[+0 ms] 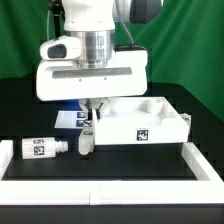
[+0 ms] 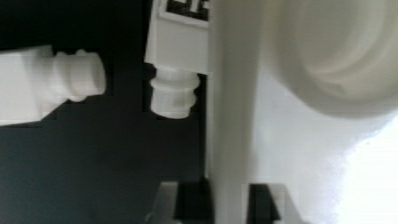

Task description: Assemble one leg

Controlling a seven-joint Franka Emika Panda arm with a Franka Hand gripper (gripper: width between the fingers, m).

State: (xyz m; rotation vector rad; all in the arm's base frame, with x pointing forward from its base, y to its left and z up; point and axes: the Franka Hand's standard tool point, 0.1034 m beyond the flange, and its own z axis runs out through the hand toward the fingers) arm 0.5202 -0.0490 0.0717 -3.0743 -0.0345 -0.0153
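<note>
Arm is seen coming straight down from above in the exterior view, wrist vertical, with the wide white hand body held level over the middle of the black tabletop [image 1: 120,160]. Pincer [image 1: 97,112] is pointed downward and set at the end of the large white panel [image 1: 165,125] toward the exterior view's left. In the wrist view the pincer [image 2: 228,205] is seen straddling a thin upright wall of the panel [image 2: 320,150]. One dark fingertip [image 2: 182,205] is placed on each face and the wall fills the gap between them. The jaws are narrowed to the wall's thickness and read as clamped on it, with nothing else held. The panel appears to be held above the tabletop. The leg [image 1: 86,142] is not gripped. It is lying on the tabletop just beside that same wall, running alongside it, with its threaded stub [image 2: 173,95] turned toward the exterior camera. Contact with the wall can be confirmed. A second leg [image 1: 38,148] is lying on its side, apart, further to the exterior view's left. Its stub is pointed toward the first leg, and its end shows in the wrist view [image 2: 45,85].
</note>
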